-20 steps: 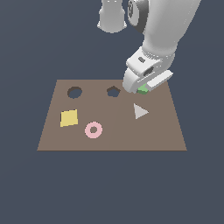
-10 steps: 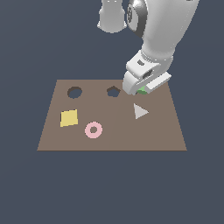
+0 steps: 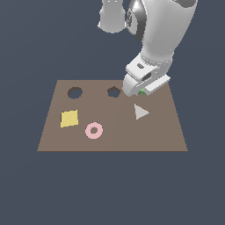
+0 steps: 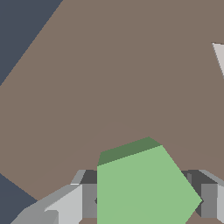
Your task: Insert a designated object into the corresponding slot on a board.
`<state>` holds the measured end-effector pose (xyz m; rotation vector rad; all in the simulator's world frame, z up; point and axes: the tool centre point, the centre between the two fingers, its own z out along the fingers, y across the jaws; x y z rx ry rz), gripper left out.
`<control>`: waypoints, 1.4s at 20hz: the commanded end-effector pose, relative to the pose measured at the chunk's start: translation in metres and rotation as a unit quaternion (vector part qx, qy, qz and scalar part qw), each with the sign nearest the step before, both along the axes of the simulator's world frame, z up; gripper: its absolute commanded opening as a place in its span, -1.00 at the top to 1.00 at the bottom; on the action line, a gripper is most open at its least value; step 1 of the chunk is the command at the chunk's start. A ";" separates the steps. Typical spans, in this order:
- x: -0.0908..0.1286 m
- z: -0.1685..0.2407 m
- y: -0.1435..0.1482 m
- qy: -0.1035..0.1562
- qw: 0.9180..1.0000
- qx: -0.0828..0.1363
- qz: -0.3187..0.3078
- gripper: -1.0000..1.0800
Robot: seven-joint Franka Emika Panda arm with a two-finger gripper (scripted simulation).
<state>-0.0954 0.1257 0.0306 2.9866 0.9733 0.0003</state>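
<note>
The green angular block [image 4: 140, 188] sits between my gripper's [image 4: 146, 201] two fingers [image 4: 85, 201], which close against its sides. In the exterior view only a sliver of the block [image 3: 143, 92] shows under the gripper [image 3: 141, 93], low over the brown board [image 3: 110, 140] near its far right part. The dark pentagon slot [image 3: 114, 92] lies just to the exterior view's left of the gripper, uncovered. I cannot tell whether the block touches the board [image 4: 109, 78].
A dark round hole [image 3: 75, 92] is at the board's far left. A yellow square [image 3: 69, 118], a pink ring [image 3: 93, 130] and a grey triangle [image 3: 140, 111] lie on the board; the triangle also shows in the wrist view [image 4: 220, 57].
The gripper with the green block has shifted slightly toward the exterior view's left, nearer the pentagon slot. Nothing else on the board has moved.
</note>
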 end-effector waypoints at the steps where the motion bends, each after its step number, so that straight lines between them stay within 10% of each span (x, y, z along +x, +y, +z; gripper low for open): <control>1: 0.000 -0.001 0.001 0.000 1.000 0.000 0.001 1.00; 28: 0.003 0.007 -0.087 0.000 0.997 0.000 0.078 1.00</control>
